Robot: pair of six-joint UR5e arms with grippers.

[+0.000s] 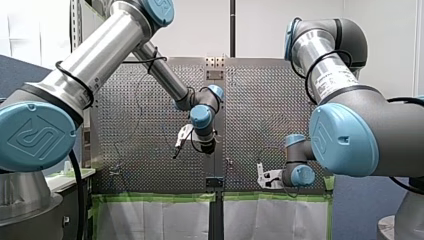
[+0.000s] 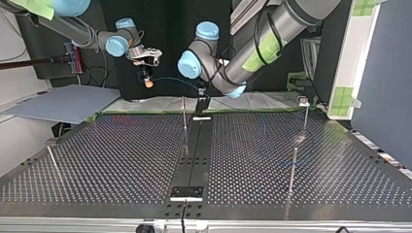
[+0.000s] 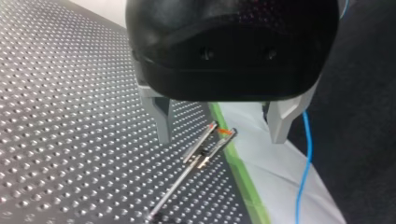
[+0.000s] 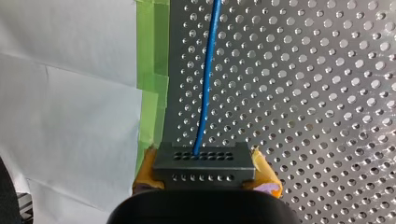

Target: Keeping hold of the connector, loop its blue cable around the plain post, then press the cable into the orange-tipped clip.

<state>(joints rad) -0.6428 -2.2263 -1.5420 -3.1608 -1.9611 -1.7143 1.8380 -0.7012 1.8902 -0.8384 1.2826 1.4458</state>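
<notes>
Pinching the connector (image 4: 203, 161) by its two sides: right claw (image 4: 205, 171), yellow pads closed on it. Cable (image 4: 208, 74) leaves the connector's face and runs straight out over the counter (image 4: 303, 93). Clip not in this view.

Left wrist view: left claw (image 3: 219, 139) spread wide and empty, hanging above the clip (image 3: 208, 149). The clip stands on a thin stem between the two fingers, orange tip toward the counter's taped edge. The cable drops just beyond the clip, outside one finger and off the counter. It is apart from the clip, not in it.

Top view: the cable hangs in a shallow arc from the right claw toward the left claw, clear of the counter. Thin posts (image 2: 293, 170) stand about, none visibly wrapped. Judgement: loop not made, clip step not begun.

Front view: adds little, as the cable is too thin to trace.

Risks (judgement):
- The cable sits close to a left-claw finger. It could snag there when swung, tugging the connector askew in the pads.
- The slack arc could ride over a post top instead of going round it.
- An off-line press could miss the clip's narrow slot or bend its stem.

Hidden or unclear:
- Which post is the plain one: cannot tell.
- The clip's orange tip is too small to find in the top and front views.
- The cable's far end is cut off.
</notes>
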